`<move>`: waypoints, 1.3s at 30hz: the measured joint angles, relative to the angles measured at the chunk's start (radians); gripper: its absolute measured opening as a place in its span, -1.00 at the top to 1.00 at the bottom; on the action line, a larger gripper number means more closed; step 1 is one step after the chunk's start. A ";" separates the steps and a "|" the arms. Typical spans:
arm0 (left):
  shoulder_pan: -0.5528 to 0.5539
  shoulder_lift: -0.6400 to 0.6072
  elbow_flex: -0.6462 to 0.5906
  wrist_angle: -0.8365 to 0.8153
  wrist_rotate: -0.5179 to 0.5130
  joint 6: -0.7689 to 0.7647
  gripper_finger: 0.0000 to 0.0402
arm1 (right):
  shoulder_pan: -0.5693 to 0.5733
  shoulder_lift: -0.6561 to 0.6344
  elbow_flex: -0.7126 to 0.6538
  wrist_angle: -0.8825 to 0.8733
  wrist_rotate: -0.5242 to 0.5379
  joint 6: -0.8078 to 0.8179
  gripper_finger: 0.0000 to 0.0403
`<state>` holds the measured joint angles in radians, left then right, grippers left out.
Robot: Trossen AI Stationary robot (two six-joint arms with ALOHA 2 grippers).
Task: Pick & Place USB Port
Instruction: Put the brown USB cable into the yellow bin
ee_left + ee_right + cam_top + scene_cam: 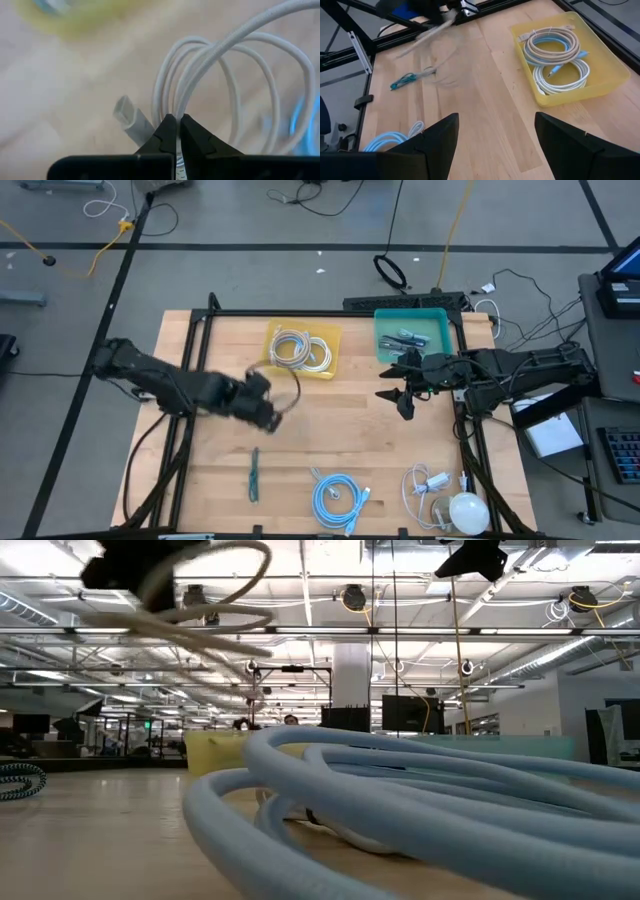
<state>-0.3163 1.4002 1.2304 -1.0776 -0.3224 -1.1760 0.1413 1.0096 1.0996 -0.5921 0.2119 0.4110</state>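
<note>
While three coiled cables fill one yellow tray, one teal bin

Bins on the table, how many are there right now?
2: a yellow bin at the table's far middle holding coiled cables, and a teal bin to its right.

A teal bin sat at the counter's far right edge; a white bulb lay at its near right corner.

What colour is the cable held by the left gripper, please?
White cable, clearest in the left wrist view.
</note>
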 joint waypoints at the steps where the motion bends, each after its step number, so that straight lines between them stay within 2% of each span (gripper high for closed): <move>1: 0.031 -0.018 0.000 0.008 -0.032 -0.001 0.98 | 0.000 0.001 0.000 0.005 0.000 0.000 -0.26; 4: 0.137 -0.057 0.000 0.056 -0.097 0.035 0.98 | 0.000 0.006 0.000 0.032 0.000 0.000 -0.26; 8: 0.301 -0.059 0.002 0.175 -0.117 0.144 0.98 | 0.000 0.023 0.000 0.065 0.000 -0.002 -0.26; 13: 0.483 -0.021 0.003 0.399 -0.057 0.303 0.98 | 0.000 0.058 0.000 0.070 -0.003 0.002 -0.26; 20: 0.667 0.067 0.002 0.496 0.069 0.396 0.98 | 0.024 0.107 0.000 0.073 -0.004 0.022 -0.26; 30: 0.736 0.244 0.002 0.602 0.242 0.460 0.98 | 0.031 0.120 -0.001 0.114 -0.002 0.040 -0.26; 35: 0.724 0.295 0.002 0.585 0.249 0.464 0.98 | 0.031 0.119 -0.001 0.116 -0.003 0.041 -0.26; 39: 0.721 0.298 0.002 0.546 0.209 0.463 0.98 | 0.031 0.119 -0.001 0.113 -0.003 0.048 -0.26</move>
<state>0.4049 1.6978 1.2324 -0.5321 -0.1138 -0.7132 0.1722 1.1286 1.0988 -0.4789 0.2085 0.4591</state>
